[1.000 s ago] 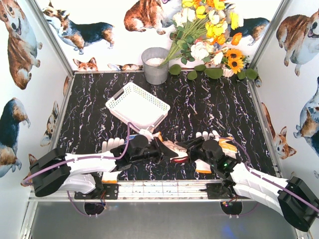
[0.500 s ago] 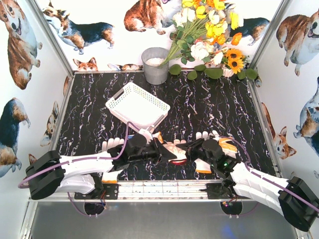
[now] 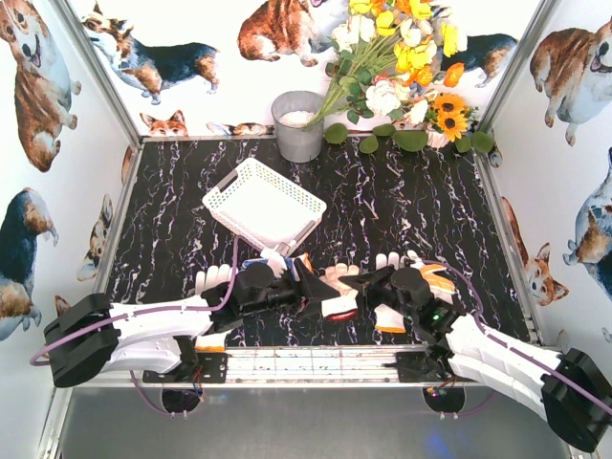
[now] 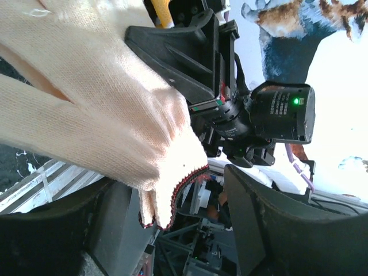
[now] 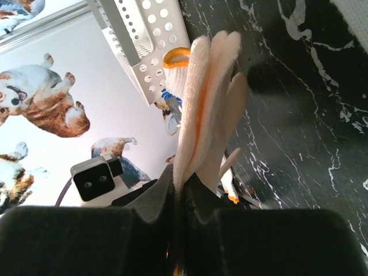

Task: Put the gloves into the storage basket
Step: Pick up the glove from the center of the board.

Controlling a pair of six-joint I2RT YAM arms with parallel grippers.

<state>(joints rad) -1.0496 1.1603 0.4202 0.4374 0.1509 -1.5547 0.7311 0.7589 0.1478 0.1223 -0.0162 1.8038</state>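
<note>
1. Gloves: one cream glove hangs between both arms over the middle of the near edge of the bench.
2. Since a second ago, the left tool has spread its fingers apart, and the right tool has closed and pinches the cream glove.
3. The storage basket lies angled toward the far-left corner, with bare bench to its right.

**Near edge jammed, right half open**

The two arms meet at the middle of the tabletop's near edge. There the left pincer and right pincer face each other with a glove between them, closing that gap. Other gloves lie along the same edge. The basket fills left-centre. A bucket and flowers line the far edge. Bare top spans the right half.
</note>
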